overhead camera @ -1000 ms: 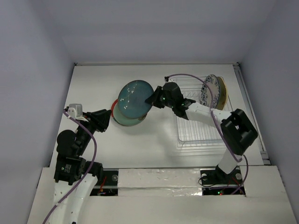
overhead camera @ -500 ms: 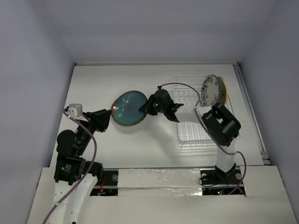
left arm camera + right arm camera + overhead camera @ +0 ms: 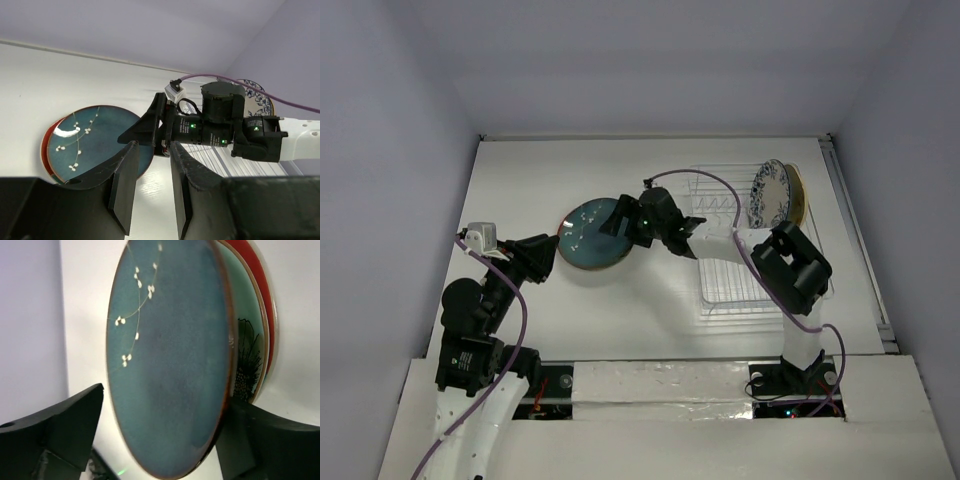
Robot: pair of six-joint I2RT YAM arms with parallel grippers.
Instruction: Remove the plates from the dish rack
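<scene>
Three plates [image 3: 582, 246] lie stacked flat left of the rack [image 3: 745, 290], teal [image 3: 170, 360] face-up over mint [image 3: 247, 355] and red [image 3: 262, 300]; blue-white [image 3: 769, 195] and tan [image 3: 798, 196] stand on edge in the rack's far end, faces turned left. Your right gripper [image 3: 613, 226] is spread wide at the teal rim; your left gripper [image 3: 550, 250], slightly parted, holds nothing

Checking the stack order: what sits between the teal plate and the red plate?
The pale mint green plate, its dark flower print showing, is sandwiched between the teal plate and the red plate; the right wrist view shows this.
</scene>
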